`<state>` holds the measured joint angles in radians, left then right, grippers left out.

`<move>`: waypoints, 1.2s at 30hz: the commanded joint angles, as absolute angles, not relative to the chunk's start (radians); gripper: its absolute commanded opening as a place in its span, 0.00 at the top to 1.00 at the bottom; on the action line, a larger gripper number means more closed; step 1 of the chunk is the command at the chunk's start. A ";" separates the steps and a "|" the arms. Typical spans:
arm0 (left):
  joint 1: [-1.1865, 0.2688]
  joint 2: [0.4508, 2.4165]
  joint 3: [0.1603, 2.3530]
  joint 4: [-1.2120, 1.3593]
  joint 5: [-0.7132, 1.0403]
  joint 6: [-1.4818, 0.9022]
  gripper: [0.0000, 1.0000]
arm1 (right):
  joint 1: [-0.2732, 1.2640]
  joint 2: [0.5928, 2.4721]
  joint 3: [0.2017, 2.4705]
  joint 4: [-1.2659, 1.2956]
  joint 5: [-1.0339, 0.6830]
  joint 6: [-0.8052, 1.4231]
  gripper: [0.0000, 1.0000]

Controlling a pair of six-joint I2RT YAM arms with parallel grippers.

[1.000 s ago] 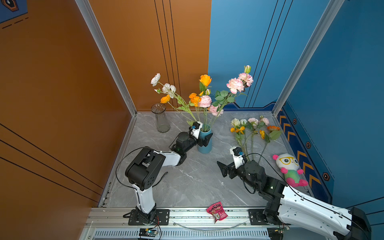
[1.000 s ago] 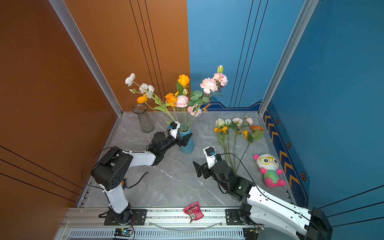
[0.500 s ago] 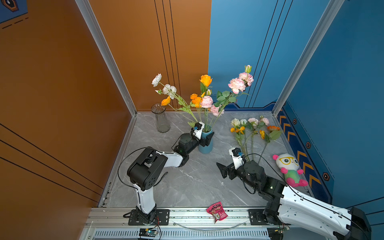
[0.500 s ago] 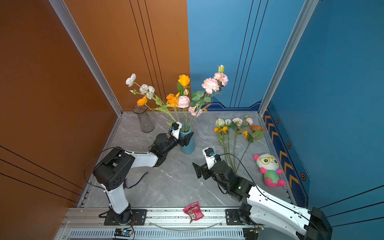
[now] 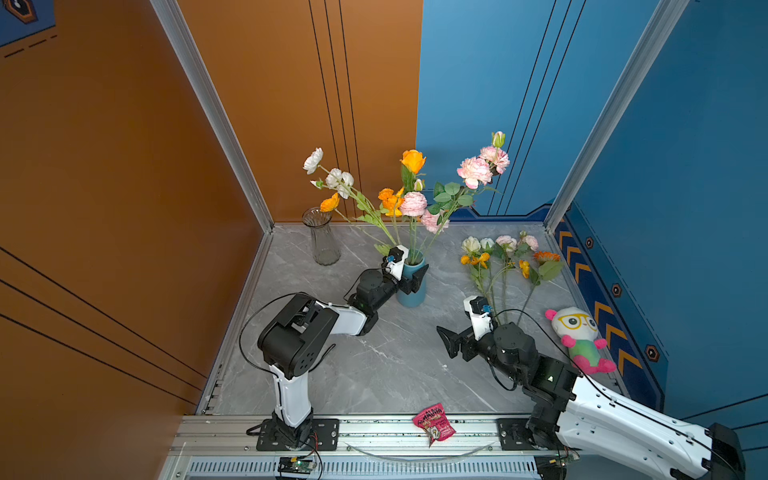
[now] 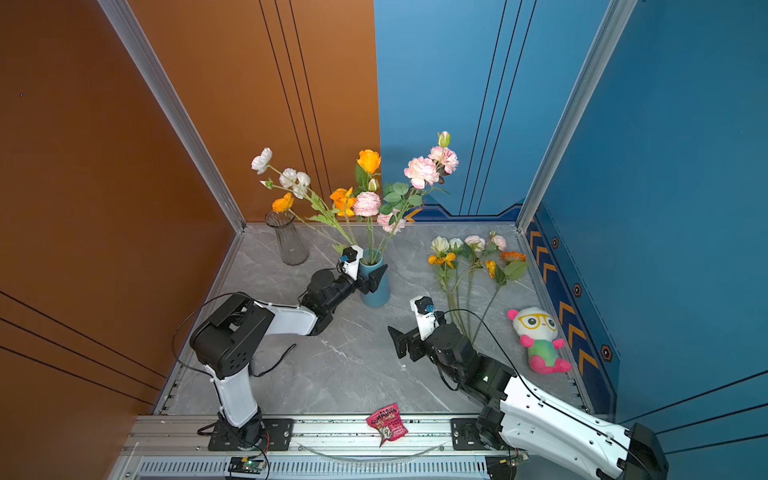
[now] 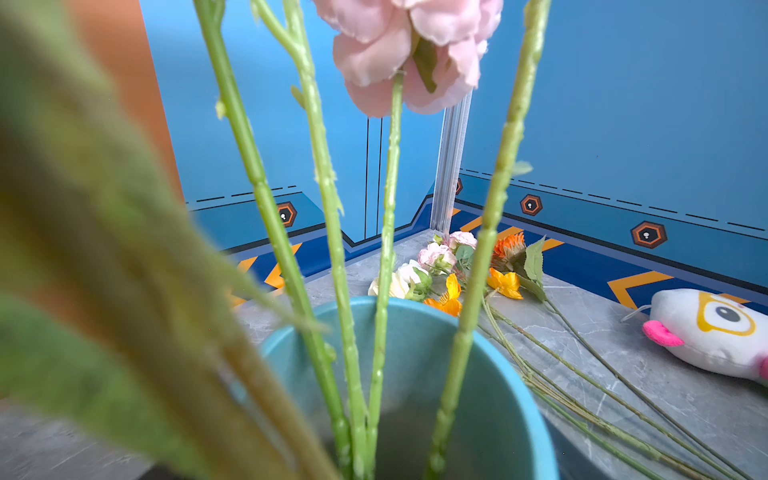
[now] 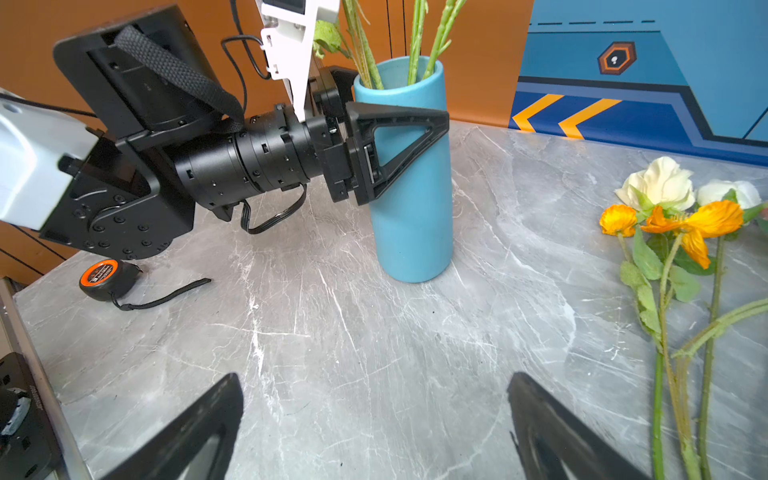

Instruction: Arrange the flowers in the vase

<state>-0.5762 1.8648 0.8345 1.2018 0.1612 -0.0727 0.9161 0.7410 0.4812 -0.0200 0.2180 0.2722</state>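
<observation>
1. Nearest the front, a pink snack packet (image 5: pixel 434 426) lay on the metal rail behind the right claw (image 8: pixel 374 386); its print was too small to read.
2. The right claw hung well above the grey marbled table (image 8: pixel 332 332), jaws spread wide and empty, with bare tabletop ahead of it up to the blue vase (image 8: pixel 415 232).
3. An orange-and-black tape measure (image 8: pixel 104 278) sat under the left arm, across the open table from the right claw; its label could not be made out.
4. The left claw (image 5: pixel 410 272) gripped the blue vase near its top, a finger on either side.
5. Flowers (image 5: pixel 411 203) stood in that vase, their stems rising past the left claw to white, orange and pink blooms.
6. Loose flowers (image 5: pixel 505 266) lay flat just beside the right claw, blooms toward the back wall.
7. A plush toy (image 5: pixel 579 332) lay beyond those stems, close to the blue side wall.
8. A clear glass vase (image 5: pixel 324 241) stood past the left claw, near the back corner by the orange wall.
</observation>
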 commanded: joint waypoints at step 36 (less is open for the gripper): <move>-0.589 1.715 1.019 1.249 0.175 0.005 0.75 | 0.741 0.800 0.607 -0.043 0.092 0.281 0.00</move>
<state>-0.5797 1.7969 0.9230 1.0523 0.1898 -0.0341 0.7570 0.7906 0.5812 -0.0517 0.1257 0.2905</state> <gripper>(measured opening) 0.824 0.999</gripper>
